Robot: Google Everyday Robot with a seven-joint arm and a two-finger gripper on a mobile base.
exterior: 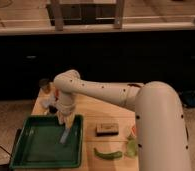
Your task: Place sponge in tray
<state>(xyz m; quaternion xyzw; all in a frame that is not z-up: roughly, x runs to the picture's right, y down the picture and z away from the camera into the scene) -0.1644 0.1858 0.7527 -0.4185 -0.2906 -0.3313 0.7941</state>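
Single high camera, looking down past the arm (101, 92) onto table (107, 113), mid-range, jaws over tray (37, 146) lower left.

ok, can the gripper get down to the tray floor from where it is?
Probably yes. The gripper hangs over the right part of the tray, with the sponge just under it. Nothing else shows in the tray below, and the tan block lies outside the rim.
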